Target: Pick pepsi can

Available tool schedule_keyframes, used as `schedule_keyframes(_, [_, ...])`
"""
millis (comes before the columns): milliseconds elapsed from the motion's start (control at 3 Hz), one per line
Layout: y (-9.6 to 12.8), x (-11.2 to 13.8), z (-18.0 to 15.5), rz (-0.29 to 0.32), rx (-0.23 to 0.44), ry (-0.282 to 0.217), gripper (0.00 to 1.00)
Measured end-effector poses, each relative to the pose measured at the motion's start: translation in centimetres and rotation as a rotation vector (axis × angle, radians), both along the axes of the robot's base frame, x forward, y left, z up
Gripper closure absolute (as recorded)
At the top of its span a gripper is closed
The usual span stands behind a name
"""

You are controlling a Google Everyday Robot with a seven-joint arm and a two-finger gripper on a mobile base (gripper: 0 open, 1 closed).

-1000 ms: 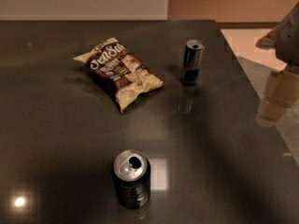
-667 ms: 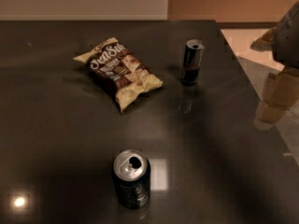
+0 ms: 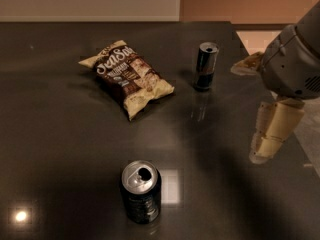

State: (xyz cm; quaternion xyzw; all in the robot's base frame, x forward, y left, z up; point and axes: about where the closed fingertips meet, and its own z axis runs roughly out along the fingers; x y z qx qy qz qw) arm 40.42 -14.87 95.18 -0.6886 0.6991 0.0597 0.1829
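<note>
The pepsi can (image 3: 141, 191) stands upright on the dark table (image 3: 60, 149) near the front, a short wide dark can with a silver top and an open tab hole. My gripper (image 3: 247, 113) hangs over the table's right side, well to the right of the can and higher than it. Its two tan fingers (image 3: 274, 130) are spread apart and hold nothing.
A slimmer, taller dark can (image 3: 205, 66) stands at the back right, close to the gripper's upper finger. A brown and cream snack bag (image 3: 127, 76) lies at the back centre. The table's right edge (image 3: 305, 149) runs under the arm.
The arm and gripper have moved a little to the left, further over the table. The cans and the bag have not moved.
</note>
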Motion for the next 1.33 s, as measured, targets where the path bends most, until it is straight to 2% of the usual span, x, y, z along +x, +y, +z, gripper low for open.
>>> schedule_keyframes(667, [7.1, -3.8, -3.1, 0.198, 0.133, 0.067, 0.00])
schedule_keyframes(1333, [12.6, -6.9, -5.5, 0.330, 0.262, 0.127, 0.00])
